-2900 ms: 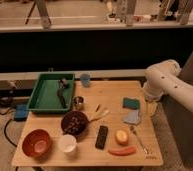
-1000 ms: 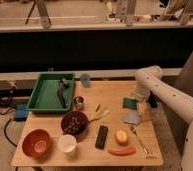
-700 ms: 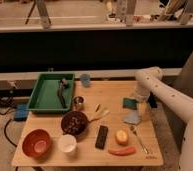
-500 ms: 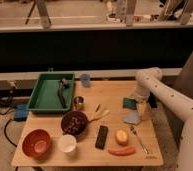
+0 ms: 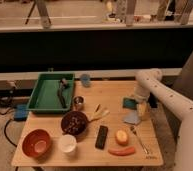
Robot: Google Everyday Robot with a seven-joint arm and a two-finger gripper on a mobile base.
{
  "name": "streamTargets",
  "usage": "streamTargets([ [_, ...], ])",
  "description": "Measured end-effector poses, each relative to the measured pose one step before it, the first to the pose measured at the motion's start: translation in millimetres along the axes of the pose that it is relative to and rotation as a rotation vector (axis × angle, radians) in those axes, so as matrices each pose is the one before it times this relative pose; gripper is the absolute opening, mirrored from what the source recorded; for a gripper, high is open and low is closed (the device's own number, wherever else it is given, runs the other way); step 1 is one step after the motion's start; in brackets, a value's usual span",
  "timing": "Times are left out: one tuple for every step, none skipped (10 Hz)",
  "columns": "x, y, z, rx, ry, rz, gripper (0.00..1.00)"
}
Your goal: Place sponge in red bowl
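The sponge (image 5: 129,103) is a small dark green block lying on the right side of the wooden table (image 5: 112,92). My gripper (image 5: 141,108) hangs down from the white arm (image 5: 149,82) right beside the sponge, at its right edge, low over the table. The red bowl (image 5: 36,143) stands at the table's front left corner and looks empty.
A green tray (image 5: 44,100) with dark tools sits at the back left, with a blue cup (image 5: 85,80) and a small can (image 5: 78,102) near it. A dark bowl (image 5: 74,123), white cup (image 5: 67,143), black remote (image 5: 101,136), yellow fruit (image 5: 121,136), carrot (image 5: 121,150), fork (image 5: 140,140) and grey cloth (image 5: 131,118) fill the front.
The arm has swung left and down from the table's right edge, bringing my gripper next to the sponge. In the last half second it has barely moved. The objects have not moved.
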Motion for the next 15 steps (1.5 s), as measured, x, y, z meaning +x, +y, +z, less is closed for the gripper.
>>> streamTargets([
  [-5.32,-3.55,-3.11,0.01578,0.02984,0.00134,0.8],
  [-6.87,-2.71,-1.21,0.01627,0.03032,-0.00034,0.8],
  [-8.28,-2.74,0.42,0.00127,0.01835,-0.00046,0.8],
  [-6.65,-3.19,-2.09,0.01213,-0.01223,-0.00054,0.8],
  [-0.01,-0.08,-1.21,0.00362,-0.00596,0.00263,0.8],
  [-0.42,-0.89,0.12,0.00351,-0.02595,-0.00303,0.8],
  [-2.61,-4.8,0.43,0.00092,-0.0374,-0.00466,0.8],
  [-0.37,-7.0,0.61,0.00386,-0.04188,-0.00107,0.8],
  [1.61,-4.55,0.22,0.00558,-0.02686,0.00153,0.8],
  [0.97,-2.96,0.04,0.0066,-0.021,0.0021,0.8],
  [1.37,-2.96,-0.98,0.00719,-0.0111,0.00414,0.8],
  [-0.03,-2.74,0.48,0.00443,-0.005,0.00246,0.8],
  [-0.67,-4.16,1.97,0.00648,-0.00217,0.00049,0.8],
  [-1.07,-3.56,3.29,0.00704,0.00306,-0.00384,0.8],
  [1.82,-1.11,2.47,0.01089,0.01186,-0.00183,0.8],
])
